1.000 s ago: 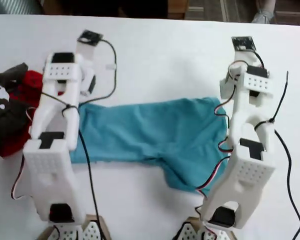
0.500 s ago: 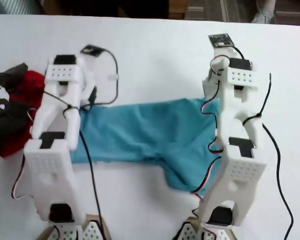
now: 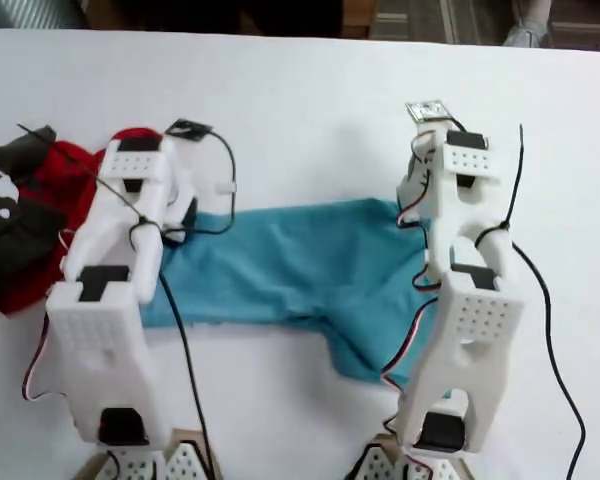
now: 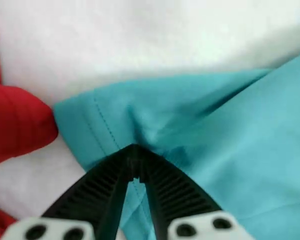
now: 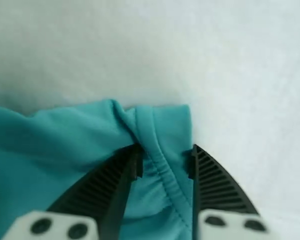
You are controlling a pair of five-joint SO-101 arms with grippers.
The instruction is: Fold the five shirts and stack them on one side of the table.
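Note:
A teal shirt [image 3: 300, 265] lies stretched sideways across the middle of the white table [image 3: 310, 110]. My left gripper [image 4: 134, 162] is shut on the shirt's [image 4: 230, 140] hemmed corner at its left end, right beside a red shirt [image 4: 20, 130]. At the shirt's far right corner, my right gripper [image 5: 165, 162] stands open with a bunched fold of the teal hem [image 5: 160, 130] between its fingers. In the high view both arms stand over the shirt's two ends, and the wrists hide the fingertips.
A heap of a red shirt [image 3: 25, 285] and a black shirt [image 3: 10, 225] sits at the table's left edge, touching the left arm. White table lies bare beyond the teal shirt and to the right of the right arm.
The right arm has swung left, over the shirt's right corner. The left arm has drawn slightly nearer with its corner.

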